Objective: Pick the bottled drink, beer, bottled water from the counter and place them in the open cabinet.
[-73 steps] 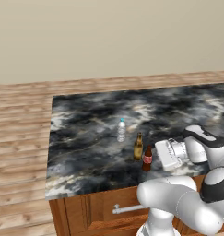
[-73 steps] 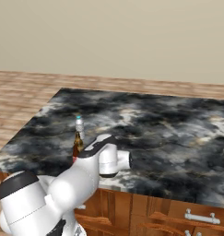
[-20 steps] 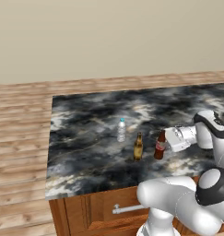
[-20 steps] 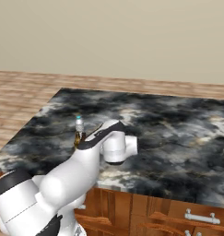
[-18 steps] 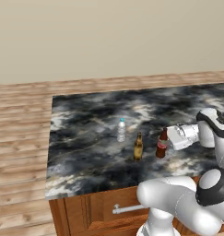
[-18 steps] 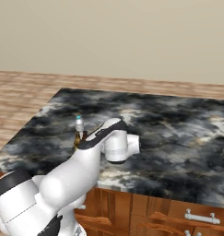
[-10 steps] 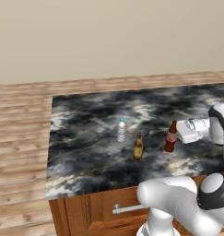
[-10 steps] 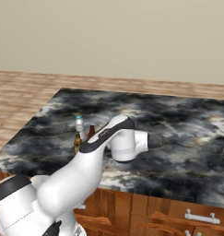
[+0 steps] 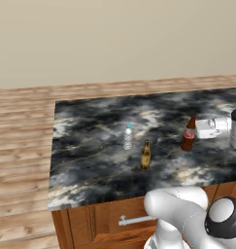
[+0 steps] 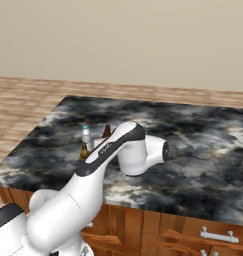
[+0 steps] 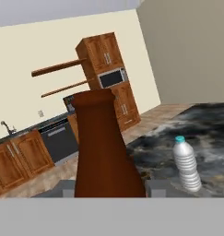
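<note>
Since a second ago the drink (image 9: 188, 137) has travelled rightward with the gripper (image 9: 196, 129), away from the other two bottles, and in the left base view it now hangs tilted a little over the right part of the counter (image 9: 90, 141). Going left to right in that view: the water (image 9: 128, 137) stands upright on the slab, the beer (image 9: 145, 154) stands upright just beside it and nearer the front edge, then comes a stretch of bare stone, then the drink, then the white hand reaching in from the right. The jaws are closed narrow on the drink, gripping it around its upper body. From the hand camera the drink's brown neck (image 11: 102, 147) rises between the two fingertips (image 11: 66, 188), and the water (image 11: 186, 162) stands on the marbled top to the right of it. In the right base view the forearm crosses in front of the bottles; the water's cap and shoulders (image 10: 86, 136) show at its left, with the beer (image 10: 84, 150) below, and a brown bottle neck (image 10: 107, 131) pokes up behind the arm.
</note>
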